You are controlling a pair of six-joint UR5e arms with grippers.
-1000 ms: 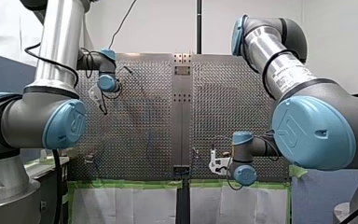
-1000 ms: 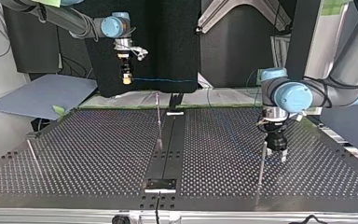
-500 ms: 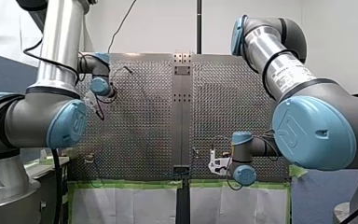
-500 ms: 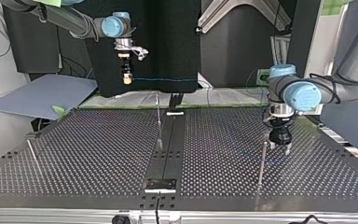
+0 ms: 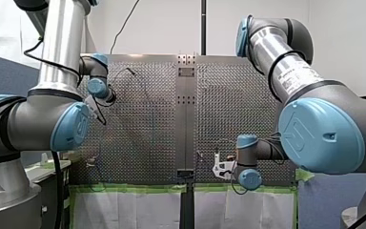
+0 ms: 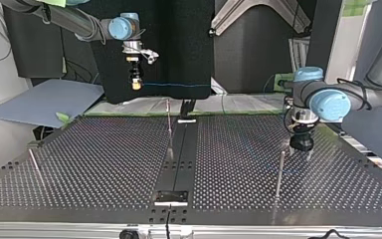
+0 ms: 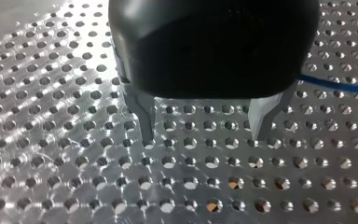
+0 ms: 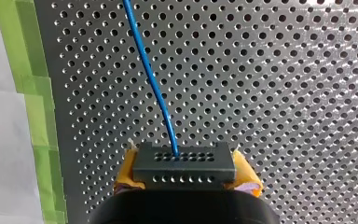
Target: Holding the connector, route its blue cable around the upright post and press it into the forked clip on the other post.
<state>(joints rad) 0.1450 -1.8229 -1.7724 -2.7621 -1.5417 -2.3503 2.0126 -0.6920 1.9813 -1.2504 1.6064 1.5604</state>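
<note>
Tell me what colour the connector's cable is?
The cable is blue, clearest in the right wrist view.

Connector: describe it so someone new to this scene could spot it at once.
Find my right arm, entering at the top view's left, raised above the table's far edge. Its gripper clamps the connector between yellow pads. It is the only dark block with rows of small holes, and the blue cable leaves its middle.
</note>
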